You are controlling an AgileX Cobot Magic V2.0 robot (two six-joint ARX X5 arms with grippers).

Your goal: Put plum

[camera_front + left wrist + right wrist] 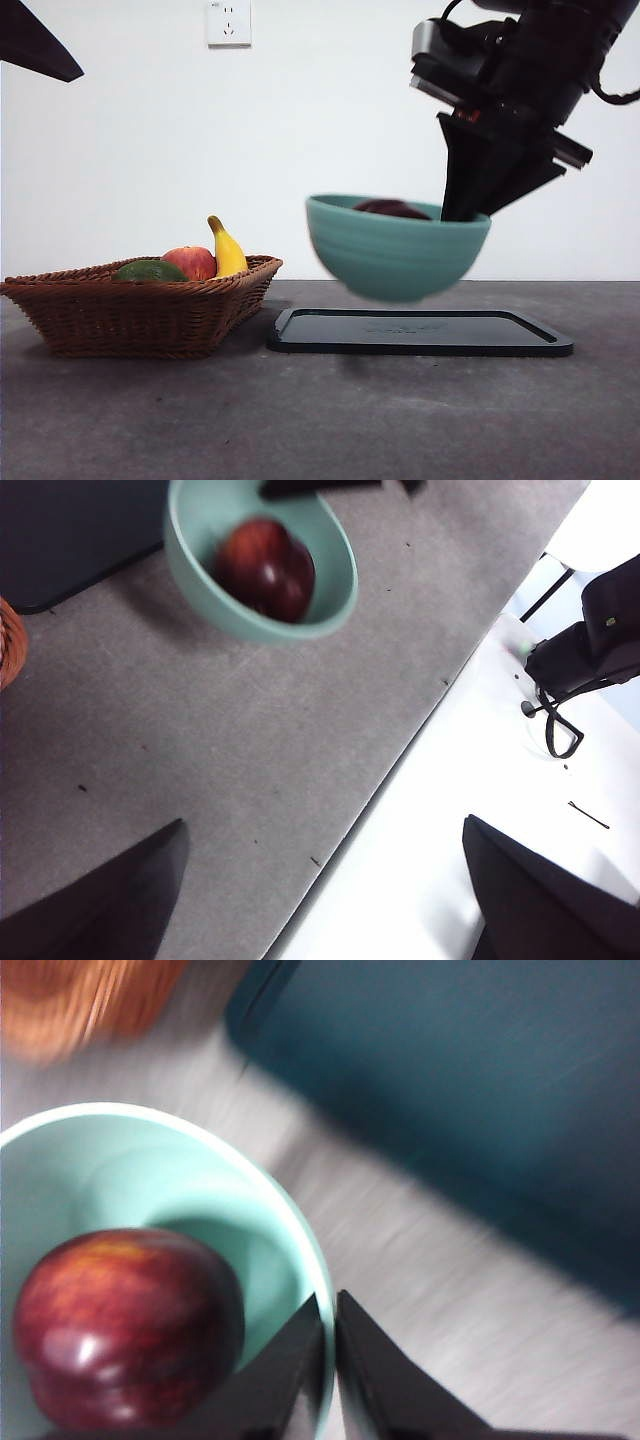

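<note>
With the plum already sitting in the teal bowl, the right gripper is pinching the rim at 3 o'clock, holding it above the black tray, probably awaiting set-down

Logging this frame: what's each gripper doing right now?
Left gripper: open, holding nothing, away from the bowl.
Right gripper: shut on the rim of the teal bowl, lifted above the black tray, plum inside.
</note>
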